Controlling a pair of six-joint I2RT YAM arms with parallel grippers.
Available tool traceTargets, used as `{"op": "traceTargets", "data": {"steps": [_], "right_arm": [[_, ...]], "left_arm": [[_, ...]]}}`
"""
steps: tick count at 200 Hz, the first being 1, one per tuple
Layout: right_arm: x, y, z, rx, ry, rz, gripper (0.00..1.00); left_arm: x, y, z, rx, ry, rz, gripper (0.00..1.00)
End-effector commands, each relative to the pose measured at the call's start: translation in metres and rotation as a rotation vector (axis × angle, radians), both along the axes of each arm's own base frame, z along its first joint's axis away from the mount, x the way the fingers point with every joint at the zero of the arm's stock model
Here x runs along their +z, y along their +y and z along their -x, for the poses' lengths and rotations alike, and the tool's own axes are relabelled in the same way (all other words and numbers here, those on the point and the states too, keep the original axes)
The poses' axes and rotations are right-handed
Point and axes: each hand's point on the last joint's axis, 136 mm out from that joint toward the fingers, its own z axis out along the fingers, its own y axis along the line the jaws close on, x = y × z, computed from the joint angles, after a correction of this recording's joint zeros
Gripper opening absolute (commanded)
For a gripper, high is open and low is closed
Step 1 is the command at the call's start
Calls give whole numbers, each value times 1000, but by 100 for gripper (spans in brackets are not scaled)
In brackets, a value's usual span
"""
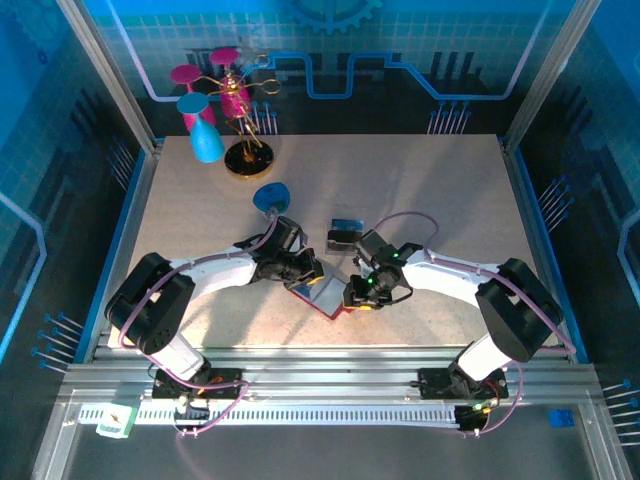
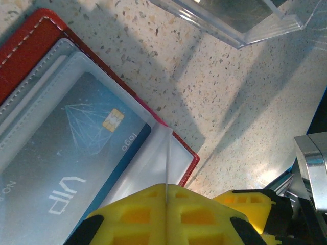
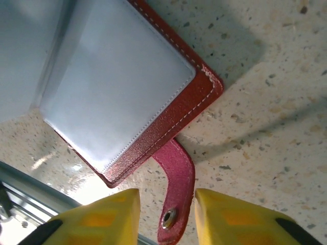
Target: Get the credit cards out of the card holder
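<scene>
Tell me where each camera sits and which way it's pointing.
Top external: above and behind the bases, looking down at the table; both arms show, left claw and right claw at the card holder.
Left wrist: on the left arm, looking down past its yellow fingers, shut on the holder's clear pocket over a blue card.
Right wrist: looking down past open yellow fingers flanking the snap tab.
Both wrist views share the card holder.
</scene>
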Motion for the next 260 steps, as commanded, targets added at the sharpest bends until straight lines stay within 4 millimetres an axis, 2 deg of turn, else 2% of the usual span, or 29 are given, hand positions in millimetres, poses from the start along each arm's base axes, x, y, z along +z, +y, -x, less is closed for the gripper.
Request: {"op": "traceTargets", "data": {"steps": [1, 31, 54, 93, 112, 167, 238, 260], "right_arm": [[-2, 1, -2, 2, 1, 11, 23], [-3, -2, -2, 8, 3, 9, 9], [0, -8, -8, 8, -10, 5, 2], [2, -17, -23, 13, -20, -14, 0], [11, -12, -37, 19, -46, -38, 0], [7, -14, -58, -7, -63, -76, 0], [4, -32, -68, -59, -64, -90, 0], [3, -38, -69, -78, -60, -95, 0]], "left_arm": [[-3, 1, 4, -16, 20, 12, 6], [-3, 4, 9, -14, 25, 4, 6], [-3, 9, 14, -13, 24, -5, 6], [-2, 12, 19, -5, 18, 2, 7], [2, 9, 14, -8, 8, 10, 8], [15, -16, -3, -55, -8, 79, 13], [6, -57, -6, -153, 35, 111, 40], [-1, -68, -7, -171, 47, 109, 44]]}}
